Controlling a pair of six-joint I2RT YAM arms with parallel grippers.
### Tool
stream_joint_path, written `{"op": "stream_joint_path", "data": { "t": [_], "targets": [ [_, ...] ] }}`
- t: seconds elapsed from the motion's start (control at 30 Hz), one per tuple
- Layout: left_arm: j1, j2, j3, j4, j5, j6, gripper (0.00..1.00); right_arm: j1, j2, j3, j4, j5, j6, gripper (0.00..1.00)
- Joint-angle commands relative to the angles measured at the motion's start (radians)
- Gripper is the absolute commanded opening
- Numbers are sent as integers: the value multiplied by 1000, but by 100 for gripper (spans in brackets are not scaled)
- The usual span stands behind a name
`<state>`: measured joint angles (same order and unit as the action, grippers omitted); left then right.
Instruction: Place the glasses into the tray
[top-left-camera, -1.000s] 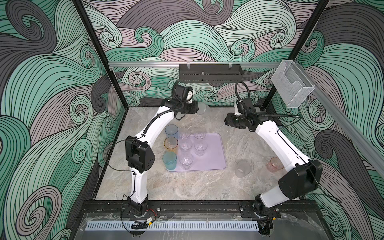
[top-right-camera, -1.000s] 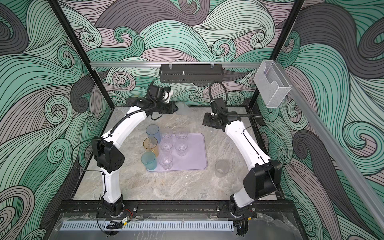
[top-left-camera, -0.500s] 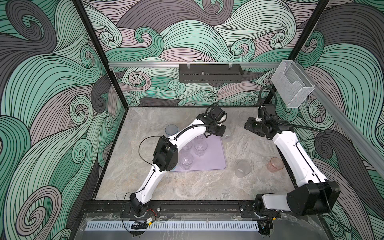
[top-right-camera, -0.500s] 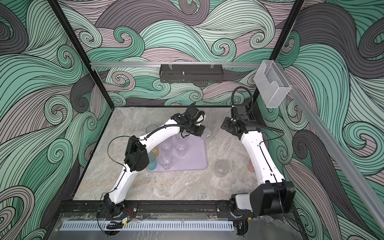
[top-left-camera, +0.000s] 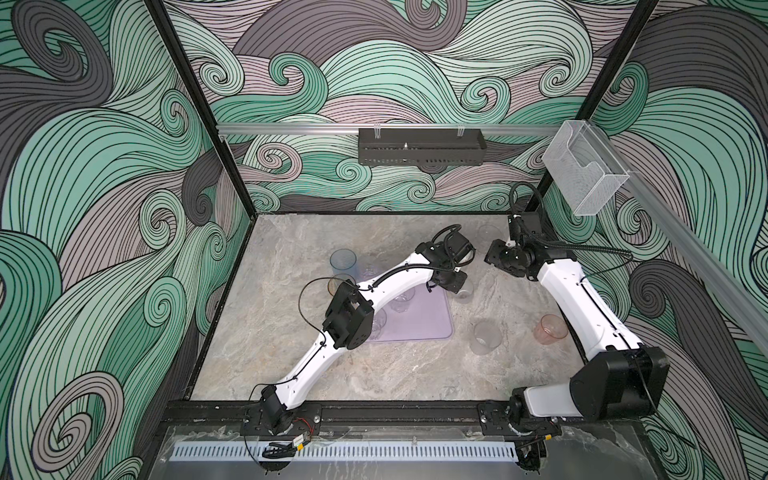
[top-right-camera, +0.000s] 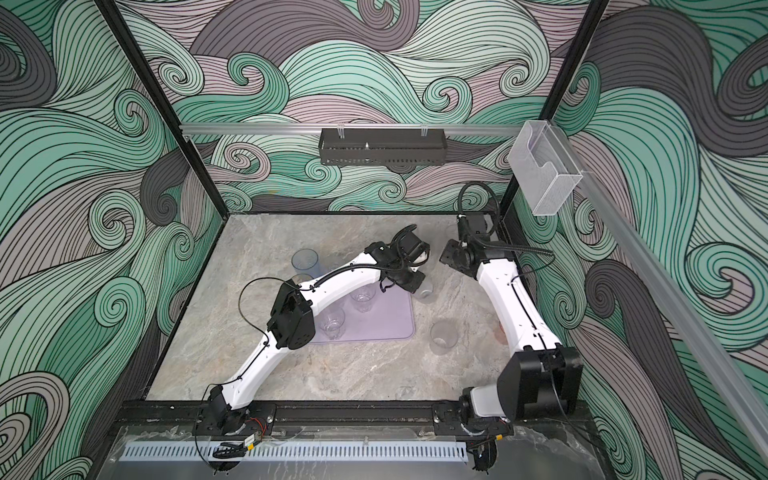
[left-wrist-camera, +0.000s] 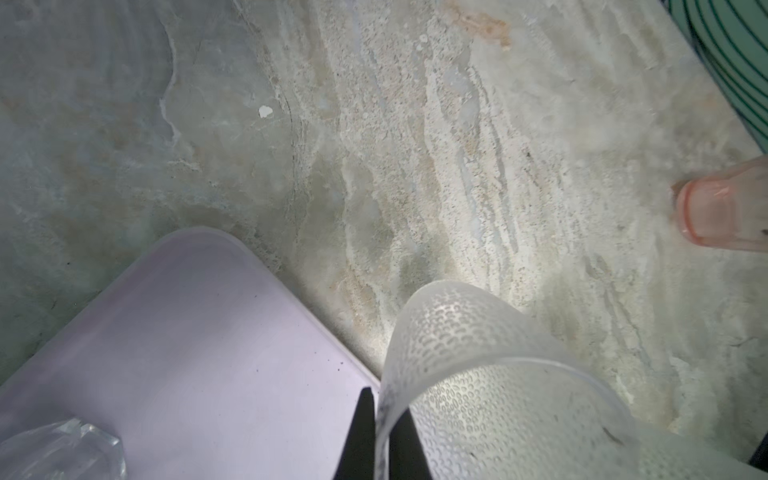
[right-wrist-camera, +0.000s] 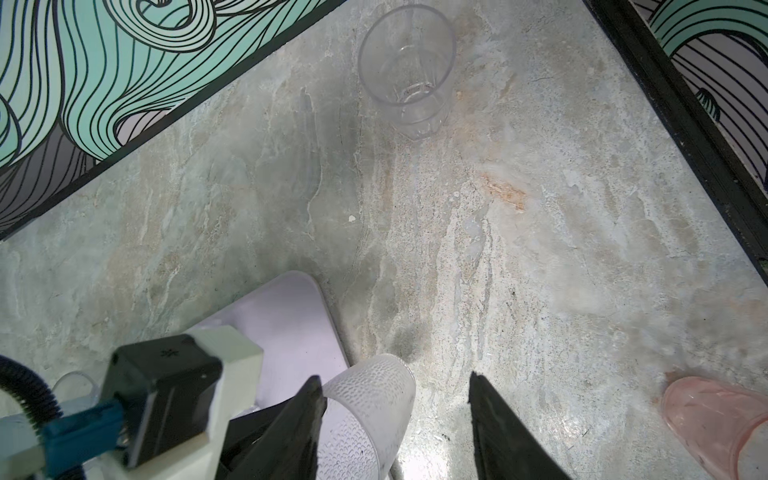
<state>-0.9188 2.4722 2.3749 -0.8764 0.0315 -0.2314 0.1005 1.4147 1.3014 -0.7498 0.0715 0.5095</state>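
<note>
The frosted cup (left-wrist-camera: 478, 399) is held by the left gripper (left-wrist-camera: 380, 417). Its thin wall is pinched at the rim by the two black fingers (left-wrist-camera: 362, 432), which are shut tight on it. In the left wrist view this cup is seen at the bottom right of the frame, and the tray (left-wrist-camera: 187, 332) at the bottom left. The cup is just past the tray's round corner. It is over the table (left-wrist-camera: 415, 145), not over the tray. It cannot be told if the cup's bottom is touching the table.

In both top views the purple tray is seen near the middle of the frame, partly hidden by the left arm (top-left-camera: 390, 286). A clear glass (top-right-camera: 362, 297) is seen standing in the tray. A second clear glass (top-right-camera: 333, 324) is seen lower and a bit to the left of it. A blue tumbler (top-left-camera: 343, 262) is seen at the tray's upper left end. An amber tumbler (top-left-camera: 337, 282) just below it is mostly hidden by the arm.

The right gripper (right-wrist-camera: 395, 376) is held open. Its fingers are spread wide and nothing is gripped by them. In both top views it is seen up and to the right of the held cup, apart from it.

More glasses are seen on the table, outside the tray. Another frosted cup (top-left-camera: 484, 337) is seen to the right of the tray. A pink cup (top-left-camera: 550, 329) is seen further right, beside the right arm (top-left-camera: 577, 291). A third clear glass (right-wrist-camera: 405, 70) is seen at the top of the right wrist view, near the back wall.
</note>
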Motion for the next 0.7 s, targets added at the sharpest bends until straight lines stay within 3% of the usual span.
{"op": "stream_joint_path", "data": {
  "t": [0.0,0.17,0.67],
  "targets": [
    [-11,34,37,-27,-22,18,0,-6,18,-10,16,6,1,57],
    [-15,47,37,-27,-24,17,2,-5,27,-13,27,-3,6,57],
    [-11,0,94,-31,2,47,30,-5,76,29,58,1,16,57]
  ]
}}
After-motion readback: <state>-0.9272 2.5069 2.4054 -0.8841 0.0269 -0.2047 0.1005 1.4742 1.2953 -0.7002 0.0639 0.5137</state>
